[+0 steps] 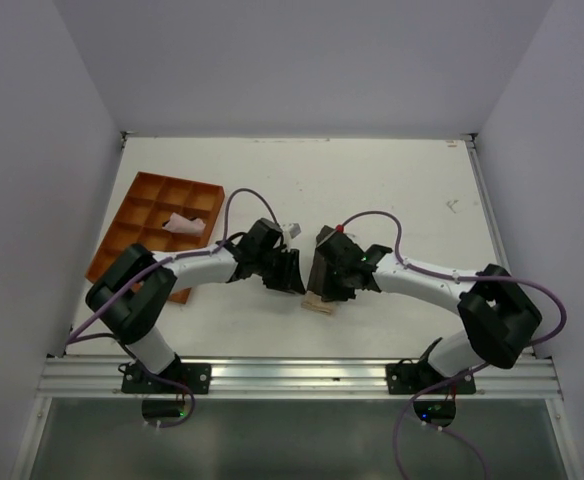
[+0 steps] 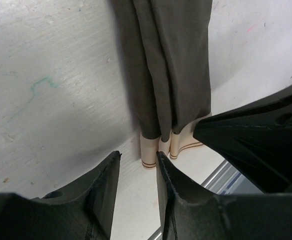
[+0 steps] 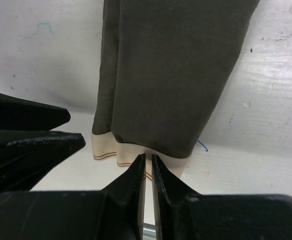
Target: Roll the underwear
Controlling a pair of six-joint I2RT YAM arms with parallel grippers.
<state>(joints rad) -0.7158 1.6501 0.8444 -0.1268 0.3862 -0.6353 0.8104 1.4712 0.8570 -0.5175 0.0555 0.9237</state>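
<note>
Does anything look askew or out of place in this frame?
Only minor things. The folded underwear has uneven layers, so the tan waistband ends sit staggered at the near end, not flush. A pale pink cloth lies loose in the orange tray. Nothing looks spilled or damaged.

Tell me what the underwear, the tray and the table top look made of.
Underwear: soft matte knit cloth, dark brown-grey, lying in limp folds. Its waistband looks like pale elastic with thin stripes.
Tray: probably rigid orange plastic, judging by its thin, even compartment walls.
Table top: hard white painted or laminated board, scuffed and stained.
</note>
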